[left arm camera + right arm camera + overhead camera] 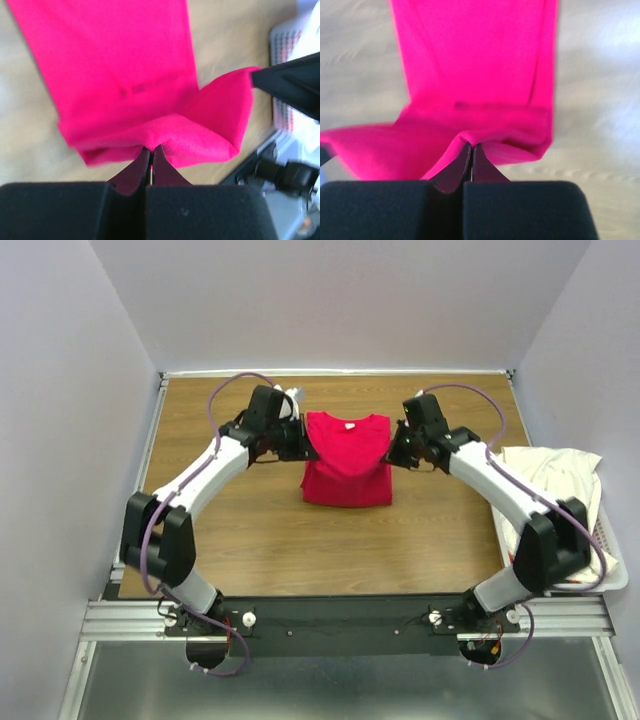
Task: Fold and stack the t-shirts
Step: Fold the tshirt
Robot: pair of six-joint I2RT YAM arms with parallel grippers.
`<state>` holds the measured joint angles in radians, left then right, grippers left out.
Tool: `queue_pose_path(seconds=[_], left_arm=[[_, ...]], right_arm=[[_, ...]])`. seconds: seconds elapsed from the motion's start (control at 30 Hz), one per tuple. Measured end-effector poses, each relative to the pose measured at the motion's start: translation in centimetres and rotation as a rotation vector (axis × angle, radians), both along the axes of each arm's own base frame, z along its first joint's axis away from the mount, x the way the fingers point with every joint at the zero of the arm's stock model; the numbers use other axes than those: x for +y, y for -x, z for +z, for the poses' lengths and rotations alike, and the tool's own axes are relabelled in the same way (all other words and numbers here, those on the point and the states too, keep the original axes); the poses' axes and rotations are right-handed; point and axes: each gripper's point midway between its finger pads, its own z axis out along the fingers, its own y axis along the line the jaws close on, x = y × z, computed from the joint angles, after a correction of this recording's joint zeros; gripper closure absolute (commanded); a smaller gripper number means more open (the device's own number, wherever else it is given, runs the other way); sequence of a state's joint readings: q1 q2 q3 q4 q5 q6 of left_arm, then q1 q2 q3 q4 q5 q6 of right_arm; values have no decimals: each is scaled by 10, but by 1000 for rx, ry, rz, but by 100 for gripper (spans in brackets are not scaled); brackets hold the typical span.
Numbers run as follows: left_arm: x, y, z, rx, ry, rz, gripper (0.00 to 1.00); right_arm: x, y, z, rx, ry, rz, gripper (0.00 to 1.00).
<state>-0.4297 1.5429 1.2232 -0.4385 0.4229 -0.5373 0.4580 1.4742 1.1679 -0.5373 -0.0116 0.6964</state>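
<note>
Top view: bright, even, diffuse light from above; the arms (205, 480) cast only faint soft shadows on the wooden surface (260, 535). Wrist views: the red t-shirt (120, 70) is oversaturated toward magenta, the surface is blurred, and the near fingers (134, 172) are dark and soft. Pale glare at right in the right wrist view.

Crimson-red cloth t-shirt (347, 465): soft knit, matt, faintly fuzzy at the pinched edge; table centre.
Cream-white cloth t-shirt (545, 470): matt, creased; 3 o'clock.
White slatted plastic basket (612, 545): smooth, slight sheen; 3 o'clock.
Brown wooden tabletop (260, 540): visible grain, satin finish.
Left gripper (151, 150): black fingers, matt.
Right gripper (471, 149): black fingers, matt.
Silver metal rail (120, 618): grooved, dull sheen; 6 o'clock.
</note>
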Motion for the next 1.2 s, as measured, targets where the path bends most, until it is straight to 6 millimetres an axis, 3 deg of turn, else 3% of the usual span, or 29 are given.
queue_pose_path(seconds=[0.1, 0.17, 0.27, 0.3, 0.33, 0.37, 0.43, 0.5, 0.57, 0.63, 0.7, 0.8, 0.9, 1.0, 1.2], left_arm=[[-3, -43, 9, -20, 13, 17, 100], [-9, -84, 15, -51, 35, 31, 90], [-14, -147, 4, -93, 78, 66, 64], [-13, -164, -6, -88, 82, 78, 28], [-14, -180, -13, -89, 88, 83, 17], [-13, -197, -22, -98, 89, 91, 16], [-5, -220, -50, -77, 81, 120, 16], [6, -224, -68, -42, 71, 143, 20], [19, -228, -71, -31, 68, 170, 25], [27, -233, -65, -50, 70, 189, 33], [38, -236, -55, -69, 69, 219, 39], [45, -228, -46, -87, 61, 240, 41], [40, -223, -43, -97, 56, 236, 41], [34, -222, -46, -101, 47, 223, 41], [22, -243, -47, -159, 9, 214, 45]], right_arm=[[-4, -47, -6, -3, 23, -32, 99], [-5, -90, -7, -30, 25, -51, 93], [-15, -155, -12, -62, 20, -82, 57], [-21, -178, -17, -79, 21, -93, 29], [-24, -193, -18, -97, 18, -98, 20], [-31, -212, -29, -100, 18, -105, 13], [-42, -229, -46, -89, 27, -107, 11], [-54, -236, -58, -75, 34, -118, 11], [-62, -235, -62, -62, 44, -123, 17], [-64, -236, -58, -72, 46, -120, 21], [-62, -234, -52, -83, 45, -110, 32], [-58, -223, -50, -83, 43, -98, 33], [-49, -213, -51, -78, 45, -78, 36], [-41, -209, -55, -75, 49, -58, 45], [-31, -206, -60, -81, 58, -28, 50]])
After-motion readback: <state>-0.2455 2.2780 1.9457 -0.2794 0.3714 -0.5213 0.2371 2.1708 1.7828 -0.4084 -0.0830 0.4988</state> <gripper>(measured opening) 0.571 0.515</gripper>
